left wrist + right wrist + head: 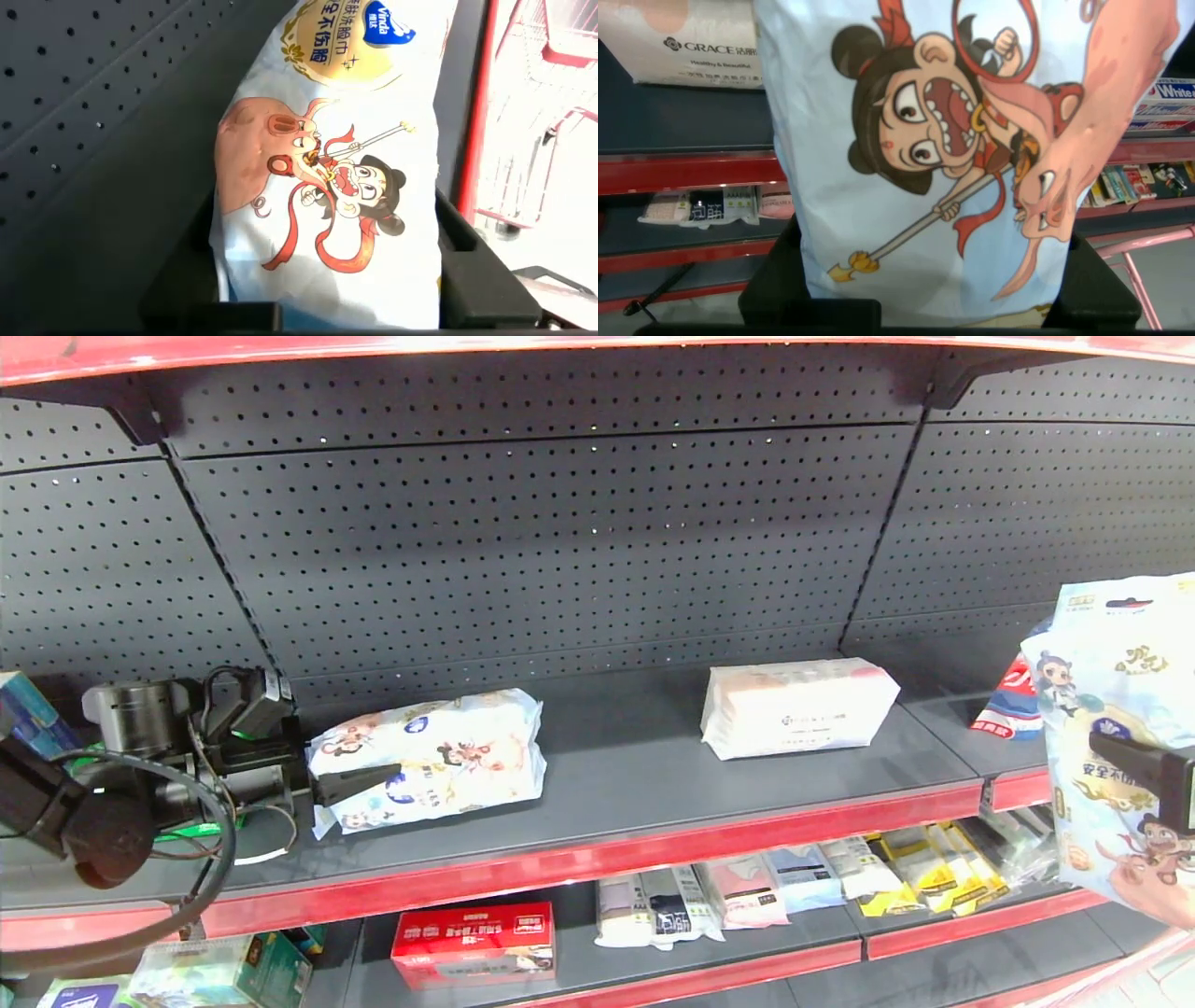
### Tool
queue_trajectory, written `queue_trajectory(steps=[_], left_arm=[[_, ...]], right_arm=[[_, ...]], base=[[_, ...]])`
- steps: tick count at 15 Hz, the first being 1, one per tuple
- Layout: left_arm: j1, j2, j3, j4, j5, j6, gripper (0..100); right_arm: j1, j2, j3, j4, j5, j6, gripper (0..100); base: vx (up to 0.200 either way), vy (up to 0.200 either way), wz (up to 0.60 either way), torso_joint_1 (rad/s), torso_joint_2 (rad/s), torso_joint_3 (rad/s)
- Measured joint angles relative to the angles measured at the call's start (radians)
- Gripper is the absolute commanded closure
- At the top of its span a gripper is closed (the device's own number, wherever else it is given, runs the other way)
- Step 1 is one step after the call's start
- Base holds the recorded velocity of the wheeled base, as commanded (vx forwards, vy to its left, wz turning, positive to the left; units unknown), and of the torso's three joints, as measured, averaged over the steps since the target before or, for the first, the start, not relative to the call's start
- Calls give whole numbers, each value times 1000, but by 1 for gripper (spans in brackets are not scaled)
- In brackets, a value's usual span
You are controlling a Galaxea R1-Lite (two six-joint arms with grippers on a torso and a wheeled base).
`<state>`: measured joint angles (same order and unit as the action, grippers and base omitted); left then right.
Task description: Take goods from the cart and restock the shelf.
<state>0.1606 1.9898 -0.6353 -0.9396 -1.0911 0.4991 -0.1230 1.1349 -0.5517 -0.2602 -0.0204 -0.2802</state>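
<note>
A cartoon-printed tissue pack (pixel 439 756) lies on its side on the left part of the dark shelf board (pixel 653 784). My left gripper (pixel 373 780) comes at it from the left and is shut on it, one finger lying across its front. In the left wrist view the tissue pack (pixel 327 177) sits between the two fingers (pixel 472 271). My right gripper (pixel 1162 770) holds a second cartoon-printed pack (pixel 1120 728) upright in the air, in front of the shelf's right end. The second pack (pixel 943 140) spans the gap between that gripper's fingers (pixel 1097 289).
A white tissue pack (pixel 794 705) lies mid-right on the same board, and a red and blue pack (pixel 1013 700) lies on the adjoining section. The lower shelf holds a red box (pixel 474 943) and several flat packs (pixel 747 891). A red cart (pixel 542 140) stands in front of the shelf.
</note>
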Motion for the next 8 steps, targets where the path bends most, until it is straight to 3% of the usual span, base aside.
queue_trajectory(steps=[8], left_arm=[[8, 2, 87, -56, -14, 11, 100]], right_arm=[[-1, -5, -1, 0, 0, 1, 100]], base=[[0, 0, 0, 0, 0, 0]])
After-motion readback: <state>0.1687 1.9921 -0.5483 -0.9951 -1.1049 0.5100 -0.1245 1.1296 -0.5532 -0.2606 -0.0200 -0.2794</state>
